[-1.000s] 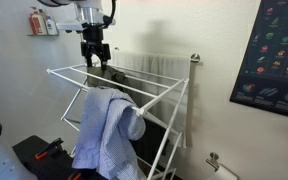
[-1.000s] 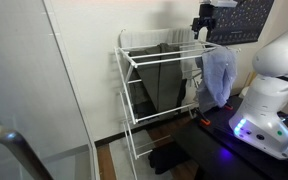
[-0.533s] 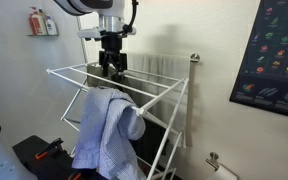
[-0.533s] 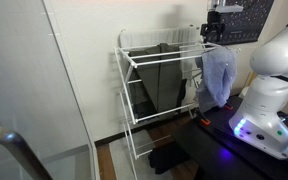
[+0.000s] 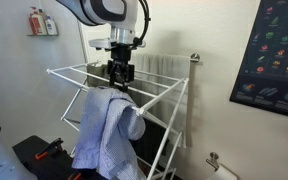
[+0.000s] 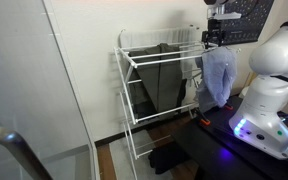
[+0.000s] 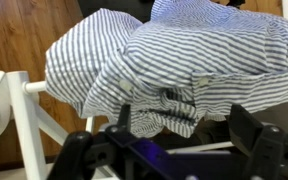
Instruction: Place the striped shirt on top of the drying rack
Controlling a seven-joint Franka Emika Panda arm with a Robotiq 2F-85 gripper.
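so the drying rack (image 5: pixel 160 93) takes up the middle of both exterior views, unfolded, with its thin white bars level on top and a dark grey cloth (image 6: pixel 159 80) hanging inside it. the striped shirt (image 5: pixel 106 130) is draped over 1 end corner of the rack, bunched at the crest, and most of it hangs down outside the frame rather than lying across the top. the gripper (image 5: pixel 119 82) hovers just above that crest, pointing down. in the wrist view its 2 fingers (image 7: pixel 249 130) stand wide apart with nothing between them, and the crumpled folds of the shirt (image 7: pixel 184 60) lie right beneath.

the step in hand looks like taking hold of the shirt to pull it further onto the top. to do that well, come straight down onto the thick bunched fold at the crest, not a loose single edge, since thin soft cloth slips out easily. keep the rack bar (image 7: pixel 14 95) out of the grip, or the whole rack gets tugged. lift only enough to clear the bars, carry the cloth towards the middle, and let go with the weight even on both sides.
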